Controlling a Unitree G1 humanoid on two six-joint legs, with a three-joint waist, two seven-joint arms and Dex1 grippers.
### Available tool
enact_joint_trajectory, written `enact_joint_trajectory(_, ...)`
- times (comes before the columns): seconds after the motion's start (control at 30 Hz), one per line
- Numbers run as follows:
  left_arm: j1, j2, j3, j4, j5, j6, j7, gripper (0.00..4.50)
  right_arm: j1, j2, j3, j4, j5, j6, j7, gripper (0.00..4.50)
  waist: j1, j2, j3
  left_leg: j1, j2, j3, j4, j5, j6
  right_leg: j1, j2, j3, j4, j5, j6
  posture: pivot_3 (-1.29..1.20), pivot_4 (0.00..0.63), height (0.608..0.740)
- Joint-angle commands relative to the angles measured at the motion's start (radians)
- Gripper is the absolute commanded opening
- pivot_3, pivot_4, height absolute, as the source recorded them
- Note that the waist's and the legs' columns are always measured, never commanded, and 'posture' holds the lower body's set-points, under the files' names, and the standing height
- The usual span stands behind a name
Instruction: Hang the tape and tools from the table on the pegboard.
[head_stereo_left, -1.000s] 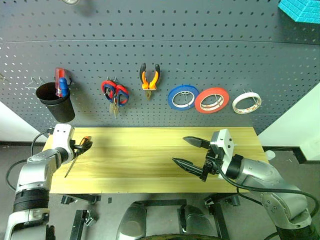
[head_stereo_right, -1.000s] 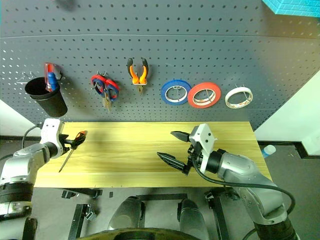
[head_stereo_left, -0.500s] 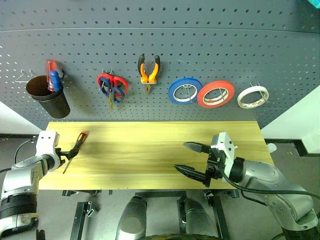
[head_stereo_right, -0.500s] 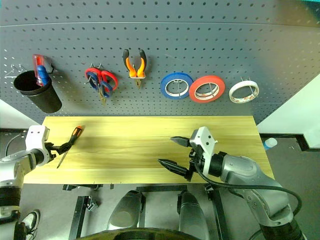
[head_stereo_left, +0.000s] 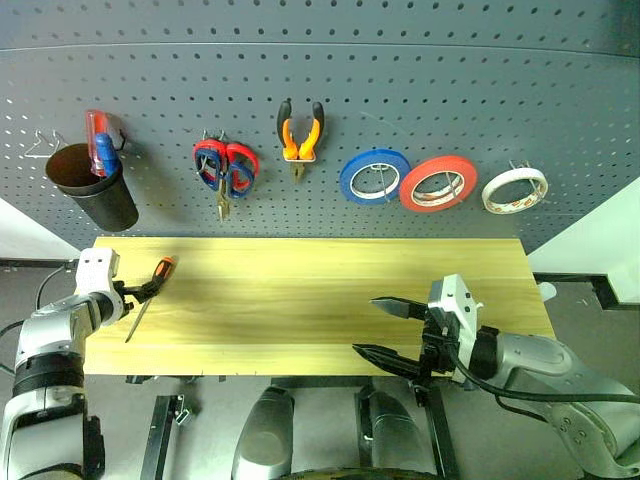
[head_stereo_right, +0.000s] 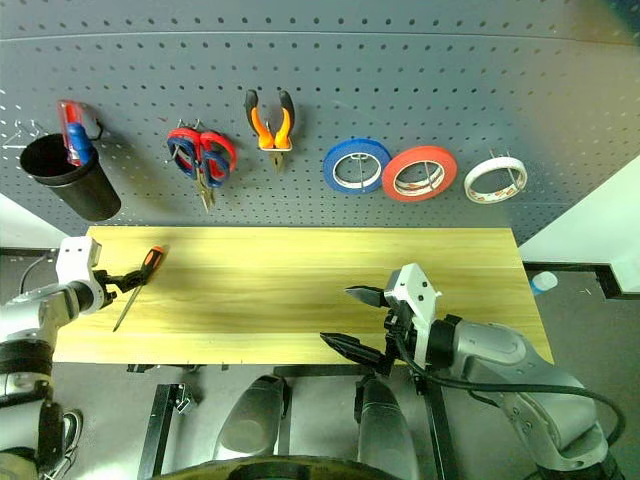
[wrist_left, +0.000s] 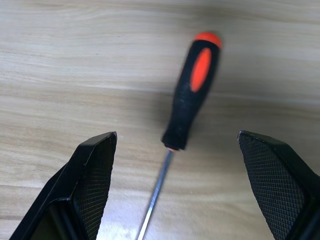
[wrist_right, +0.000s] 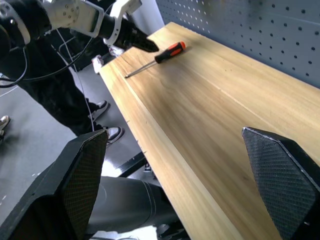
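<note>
The pegboard (head_stereo_left: 450, 90) carried the red tape roll (head_stereo_left: 437, 183), pliers (head_stereo_left: 300, 135) and scissors (head_stereo_left: 225, 172). On the table (head_stereo_left: 320, 290) lay the screwdriver (head_stereo_left: 148, 294), framed by the left gripper (wrist_left: 182, 185), fingers spread. The right gripper (head_stereo_left: 385, 328) gaped empty.
</note>
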Motion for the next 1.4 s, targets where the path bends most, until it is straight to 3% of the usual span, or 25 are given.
enact_joint_trajectory(0.03,-0.052,0.031,-0.004,0.089,0.022,-0.053,-0.001,4.05,0.019,-0.017,-0.032,-0.055,0.032,0.004,-0.002,4.5,0.0,0.0,0.003,0.0,0.0,0.0,0.0,0.0,0.0,0.0,0.0,0.0,0.0,0.0,0.0,0.31,0.262,0.72)
enact_joint_trajectory(0.37,-0.188,0.027,-0.035,0.335,0.058,-0.153,-0.013,4.05,0.085,-0.061,-0.095,-0.106,0.086,0.027,-0.018,4.5,-0.003,-0.001,0.014,0.0,0.0,0.0,-0.001,0.0,0.0,0.0,0.0,-0.001,0.0,0.0,0.0,0.27,0.274,0.72)
enact_joint_trajectory(0.8,-0.194,-0.013,-0.053,0.397,0.066,-0.181,-0.026,4.05,0.24,-0.156,-0.301,-0.208,0.239,0.085,-0.034,4.5,-0.027,-0.004,0.044,-0.001,0.0,0.0,0.0,0.0,0.0,0.0,-0.001,-0.001,0.0,0.0,0.0,0.18,0.317,0.72)
enact_joint_trajectory(1.07,-0.175,-0.045,-0.063,0.37,0.069,-0.17,-0.022,4.05,0.34,-0.197,-0.409,-0.251,0.316,0.09,-0.042,4.5,-0.042,0.003,0.054,-0.001,0.0,0.0,0.0,0.0,0.0,0.0,-0.001,-0.001,0.0,0.0,0.001,0.17,0.328,0.72)
enact_joint_trajectory(1.17,-0.151,-0.046,-0.062,0.336,0.066,-0.159,-0.03,3.51,0.341,-0.204,-0.408,-0.245,0.32,0.087,-0.049,4.5,-0.058,0.005,0.057,-0.001,0.0,0.0,0.0,0.0,0.0,0.0,-0.001,-0.001,0.0,0.0,0.001,0.17,0.328,0.72)
enact_joint_trajectory(1.4,-0.125,-0.034,-0.051,0.31,0.066,-0.149,-0.02,1.2,0.322,-0.206,-0.387,-0.245,0.331,0.085,-0.08,4.5,-0.078,0.006,0.06,-0.001,0.0,-0.001,0.0,0.0,0.0,0.0,-0.002,-0.001,0.0,0.0,0.006,0.17,0.332,0.72)
